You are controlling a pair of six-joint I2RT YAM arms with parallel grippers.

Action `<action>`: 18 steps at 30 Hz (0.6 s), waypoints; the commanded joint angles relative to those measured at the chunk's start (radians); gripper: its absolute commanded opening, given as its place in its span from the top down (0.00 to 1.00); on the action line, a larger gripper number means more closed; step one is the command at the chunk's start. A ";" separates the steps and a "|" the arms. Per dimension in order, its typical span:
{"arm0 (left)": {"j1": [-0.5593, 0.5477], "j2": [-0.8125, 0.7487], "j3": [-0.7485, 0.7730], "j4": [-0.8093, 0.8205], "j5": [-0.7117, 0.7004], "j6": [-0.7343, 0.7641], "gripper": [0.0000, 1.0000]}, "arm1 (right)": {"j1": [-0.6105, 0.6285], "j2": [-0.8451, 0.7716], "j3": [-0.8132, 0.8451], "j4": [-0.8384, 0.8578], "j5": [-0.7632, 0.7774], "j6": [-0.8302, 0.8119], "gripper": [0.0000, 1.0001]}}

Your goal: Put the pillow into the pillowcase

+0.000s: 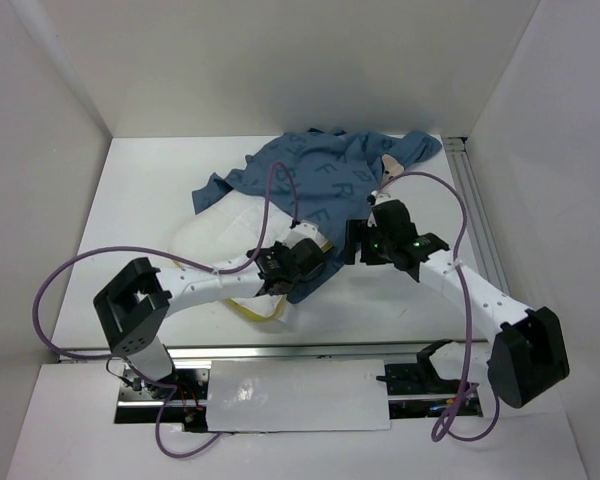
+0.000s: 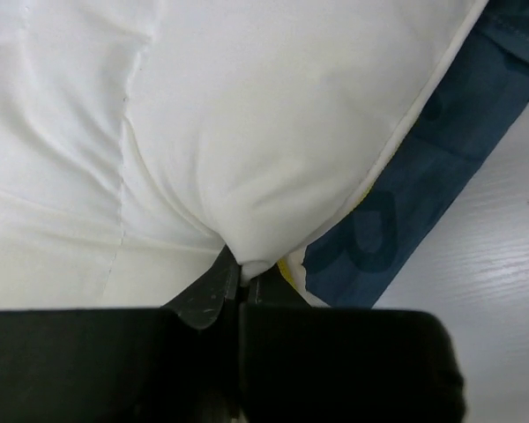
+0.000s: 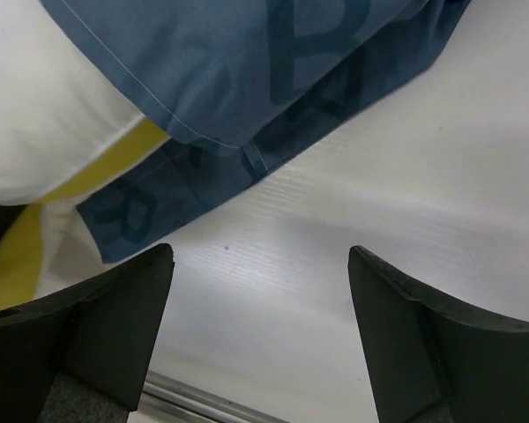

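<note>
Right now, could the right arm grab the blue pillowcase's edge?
Probably yes: the right gripper is open over the table, and the pillowcase hem lies just ahead with nothing between.

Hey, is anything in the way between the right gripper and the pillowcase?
Nothing visible. The right gripper hangs open over bare table, and the pillowcase hem lies just ahead of its fingertips with only that surface between. The pillow sits off to one side of that path.
</note>
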 commanded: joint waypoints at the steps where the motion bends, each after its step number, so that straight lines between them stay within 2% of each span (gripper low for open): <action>1: 0.006 -0.094 0.070 -0.071 -0.035 -0.041 1.00 | 0.048 0.060 0.000 0.091 0.071 -0.040 0.14; 7: 0.006 -0.195 0.064 0.011 0.077 0.048 1.00 | 0.093 0.184 0.052 0.242 0.135 -0.072 0.14; 10: 0.006 -0.220 0.039 0.011 0.077 0.048 1.00 | 0.093 0.260 0.094 0.297 0.223 -0.052 0.14; 11: 0.006 -0.220 0.039 0.011 0.077 0.048 1.00 | 0.093 0.298 0.149 0.297 0.223 -0.052 0.14; 15: 0.006 -0.229 0.039 0.011 0.067 0.048 1.00 | 0.093 0.375 0.183 0.335 0.213 -0.046 0.16; 16: 0.006 -0.229 0.039 0.011 0.067 0.057 1.00 | 0.093 0.387 0.183 0.335 0.224 -0.032 0.20; 17: 0.006 -0.229 0.039 0.011 0.058 0.057 1.00 | 0.093 0.398 0.209 0.335 0.240 -0.032 0.40; 18: 0.006 -0.238 0.039 0.011 0.058 0.057 1.00 | 0.093 0.407 0.209 0.335 0.281 -0.002 0.53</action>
